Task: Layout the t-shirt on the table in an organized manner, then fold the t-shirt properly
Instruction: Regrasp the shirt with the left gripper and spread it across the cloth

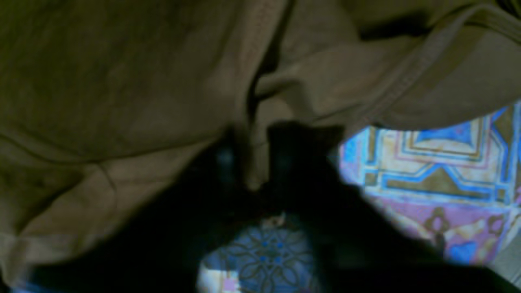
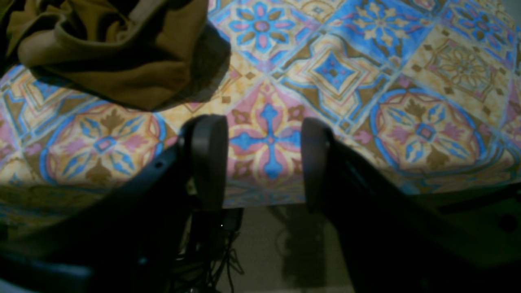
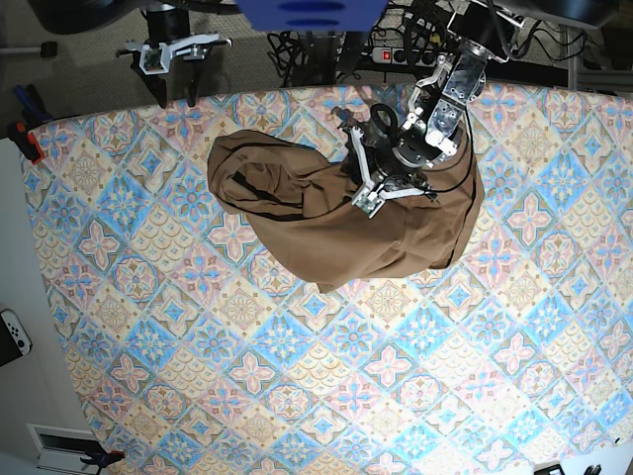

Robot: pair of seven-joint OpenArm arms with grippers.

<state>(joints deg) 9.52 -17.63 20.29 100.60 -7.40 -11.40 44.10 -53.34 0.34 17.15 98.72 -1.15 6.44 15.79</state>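
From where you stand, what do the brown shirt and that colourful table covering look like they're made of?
The t-shirt looks like soft matte knit, probably cotton: it slumps in loose folds and shows stitched hems. The table covering looks like a printed cloth, flat and without shine, its edge draping down in the right wrist view; the exact fabric is unclear.

Left gripper (image 3: pixel 368 203) clamped, right gripper (image 2: pixel 262 162) agape.

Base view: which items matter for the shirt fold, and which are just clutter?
Job:
- t-shirt, crumpled in a heap
- table with tiled cloth
- left gripper, shut on the shirt
- right gripper, open, off the table edge

Clutter:
- white game controller
- power strip and cables
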